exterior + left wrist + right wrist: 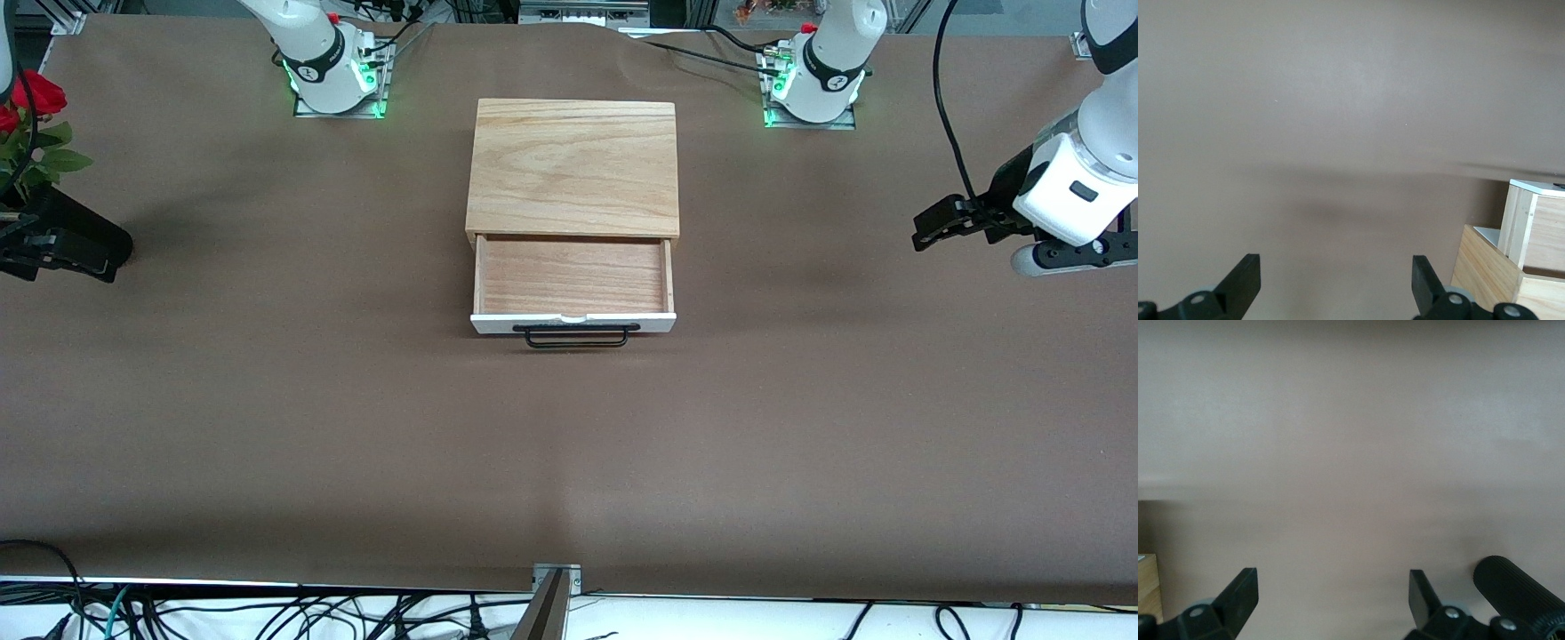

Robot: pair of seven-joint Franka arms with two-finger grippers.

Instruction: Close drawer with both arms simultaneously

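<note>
at the front view's left edge, red roses with green leaves, over the right arm's end of the brown counter. just below them, right pincer, black, hanging above the bare counter at that same end, well apart from the box. in the right wrist view, right pincer with fingers spread wide, nothing between them, only brown counter underneath; a sliver of pale wood at one edge and a black ribbed cylinder beside one finger.

right arm's white base on its plate along the counter's top edge, green light glowing at the foot.

mid-counter, wooden box with a plain grained top. drawer pulled out of the box toward the front camera, empty light-wood tray showing, white front panel nearest the camera, black wire bar handle on that panel. nothing touching drawer or handle.

left arm's white base likewise on the top edge, green light at the foot, black cable trailing.

toward the left arm's end, left pincer up over bare counter, well apart from the drawer. in the left wrist view, left pincer with fingers parted wide and empty, brown counter below, a corner of the wooden box and the drawer's white-edged side off to one edge.
</note>
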